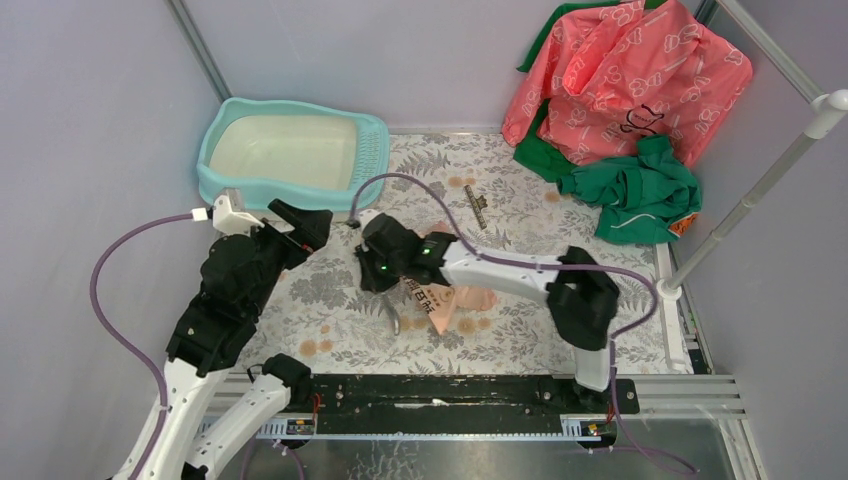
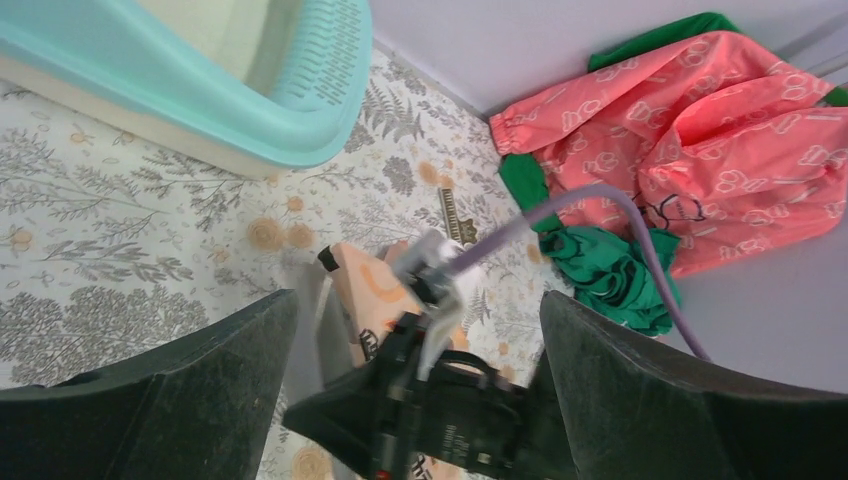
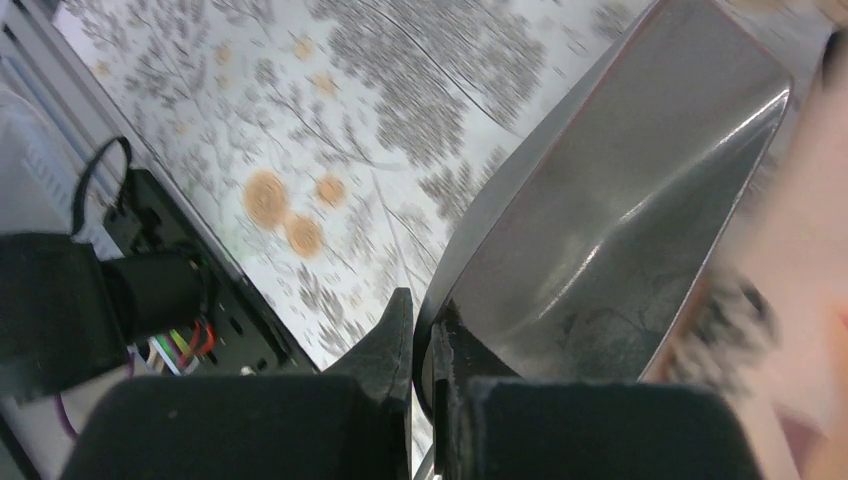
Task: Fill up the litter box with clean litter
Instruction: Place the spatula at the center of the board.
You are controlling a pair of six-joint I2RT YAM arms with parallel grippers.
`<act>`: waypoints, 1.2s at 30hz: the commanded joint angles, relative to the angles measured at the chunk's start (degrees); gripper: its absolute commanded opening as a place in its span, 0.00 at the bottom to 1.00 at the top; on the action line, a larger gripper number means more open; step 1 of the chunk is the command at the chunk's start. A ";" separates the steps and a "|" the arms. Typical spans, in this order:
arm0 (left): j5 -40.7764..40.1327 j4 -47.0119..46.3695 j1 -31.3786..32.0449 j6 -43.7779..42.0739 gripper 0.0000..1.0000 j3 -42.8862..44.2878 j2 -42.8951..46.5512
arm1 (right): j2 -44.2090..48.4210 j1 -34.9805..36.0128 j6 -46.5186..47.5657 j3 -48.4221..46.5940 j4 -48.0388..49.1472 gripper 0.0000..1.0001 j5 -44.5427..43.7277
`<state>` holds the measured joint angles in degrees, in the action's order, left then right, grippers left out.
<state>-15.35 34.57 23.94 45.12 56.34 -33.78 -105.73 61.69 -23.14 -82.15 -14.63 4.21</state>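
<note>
At far left, the litter box point(image 1: 371, 152) lies bare inside.

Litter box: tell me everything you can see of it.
The large turquoise plastic litter box is a rounded-rectangular tray with a cream-white inner pan and a slotted rim at its right end. It sits flat at the far-left corner of the floral-patterned table. The pan looks bare, with nothing resting inside.
</note>
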 commanded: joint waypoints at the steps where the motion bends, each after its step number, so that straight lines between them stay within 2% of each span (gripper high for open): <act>1: -2.51 2.31 -0.31 0.50 0.99 0.27 -0.90 | -9.05 2.31 1.53 -11.97 3.93 0.00 2.79; 6: -2.64 2.34 -0.32 0.23 0.99 -0.72 -1.24 | -19.75 2.30 1.50 -21.00 3.01 0.00 1.60; 11: -1.82 1.57 -0.30 0.24 0.99 -2.54 -1.43 | -25.79 2.22 1.30 -27.33 1.32 0.03 0.09; 15: -0.21 1.12 -0.30 -0.42 0.99 -2.90 -3.09 | -28.09 2.21 1.39 -29.09 0.92 0.20 -0.85; 18: 0.77 0.93 -0.30 -0.80 0.99 -2.95 -4.10 | -27.82 2.21 1.62 -28.87 0.27 0.42 -0.96; 21: 1.02 0.78 -0.31 -1.28 0.99 -2.85 -3.96 | -23.17 2.22 2.02 -23.10 2.77 0.58 -1.39; 23: 1.08 0.66 -0.30 -1.78 0.99 -2.58 -3.83 | -18.93 2.21 2.02 -18.44 5.07 0.65 -1.43; 27: 1.08 0.86 -0.33 -2.75 0.99 -2.00 -4.43 | -10.55 2.42 2.71 -11.21 6.06 0.67 -1.61; 36: 1.57 -0.10 -0.43 -3.62 0.99 -1.99 -6.13 | 15.39 2.56 1.05 14.83 8.27 0.71 -8.63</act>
<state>-14.11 36.91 23.94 43.11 53.74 -39.27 -100.97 64.12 -21.30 -75.42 -8.54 0.75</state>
